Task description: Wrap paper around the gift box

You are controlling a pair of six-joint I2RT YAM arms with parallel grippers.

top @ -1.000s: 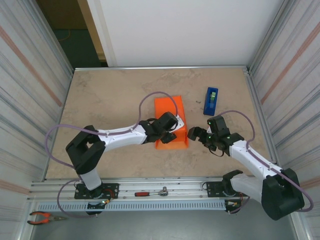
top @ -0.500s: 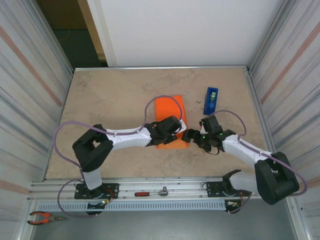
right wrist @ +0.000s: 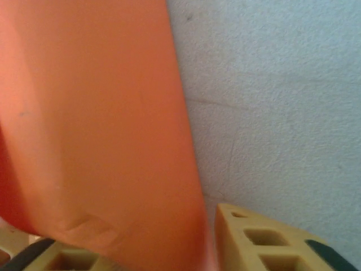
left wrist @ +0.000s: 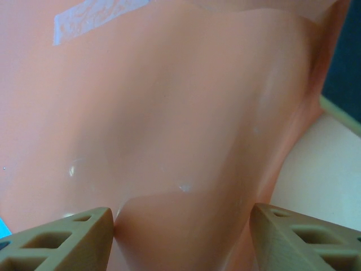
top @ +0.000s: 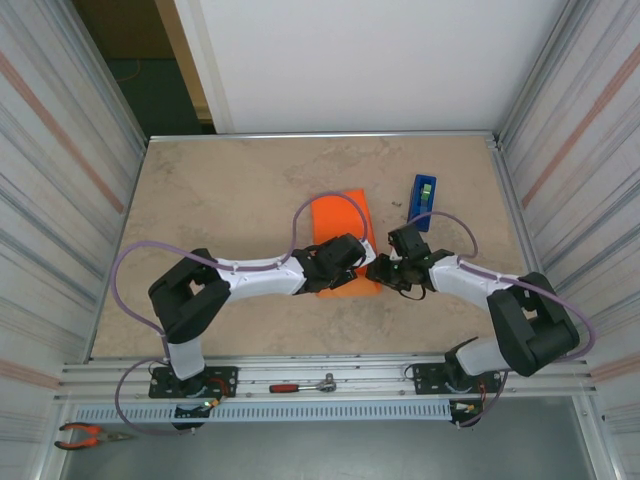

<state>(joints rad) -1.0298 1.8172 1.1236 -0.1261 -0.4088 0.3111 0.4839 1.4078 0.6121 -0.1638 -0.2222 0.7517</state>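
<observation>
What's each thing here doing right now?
paper: folded into a parcel, a tape strip stuck on.
tape dispenser: untouched, beside the parcel.
left gripper: fingers astride the paper, grip unclear.
right gripper: fingers astride a paper flap, grip unclear.

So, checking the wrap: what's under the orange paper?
The paper hides whatever it wraps. Visible: a tape strip on its surface and the beige tabletop it rests on.

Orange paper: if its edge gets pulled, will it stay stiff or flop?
Probably floppy: the paper bulges in soft curves in the left wrist view. Likely light, since its edge looks thin in the right wrist view. A hard pull might crease or tear it near the tape strip.
</observation>
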